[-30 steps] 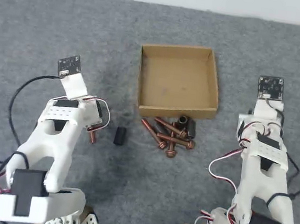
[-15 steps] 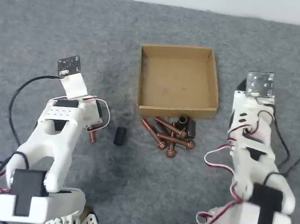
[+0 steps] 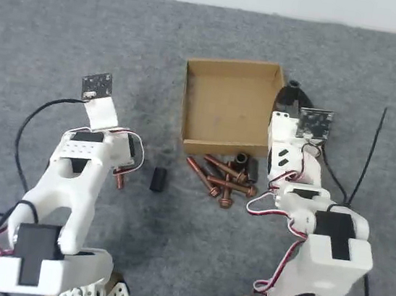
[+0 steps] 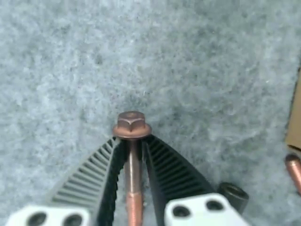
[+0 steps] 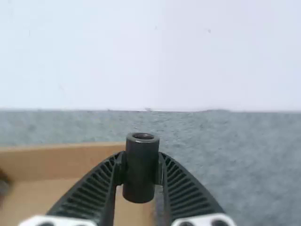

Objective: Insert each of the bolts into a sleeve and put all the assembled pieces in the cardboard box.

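Copper bolt [image 4: 132, 127] clamped in left pincer [image 4: 132, 140] over grey table [image 3: 89, 31]; black sleeve [image 5: 141, 167] clamped in right pincer [image 5: 141, 157] by cardboard box [image 3: 189, 103] wall; loose bolts [image 3: 219, 178] piled near box.

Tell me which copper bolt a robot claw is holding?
The copper-coloured metal bolt clamped in the left gripper. The other bolts lie loose in a pile beside the brown cardboard box.
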Robot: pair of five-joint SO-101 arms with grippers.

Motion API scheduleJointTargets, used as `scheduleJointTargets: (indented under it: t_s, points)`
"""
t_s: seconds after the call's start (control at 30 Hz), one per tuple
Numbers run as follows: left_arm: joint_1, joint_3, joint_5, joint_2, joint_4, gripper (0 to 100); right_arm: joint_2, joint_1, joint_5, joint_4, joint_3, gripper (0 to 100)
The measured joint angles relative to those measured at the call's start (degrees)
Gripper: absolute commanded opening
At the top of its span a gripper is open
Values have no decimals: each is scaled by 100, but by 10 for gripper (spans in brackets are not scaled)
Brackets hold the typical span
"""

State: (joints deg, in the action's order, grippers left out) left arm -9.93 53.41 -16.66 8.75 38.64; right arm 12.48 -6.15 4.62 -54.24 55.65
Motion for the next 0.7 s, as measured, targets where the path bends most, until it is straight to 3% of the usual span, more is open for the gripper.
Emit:
scheduleJointTargets:
  t_s: [0.27, 0.7]
  points:
    - [0, 0, 105, 0, 0, 11, -211, -396, 440, -712, 879, 6]
    - [0, 0, 105, 0, -26, 11, -2435, -1899, 440, -1037, 3209, 6]
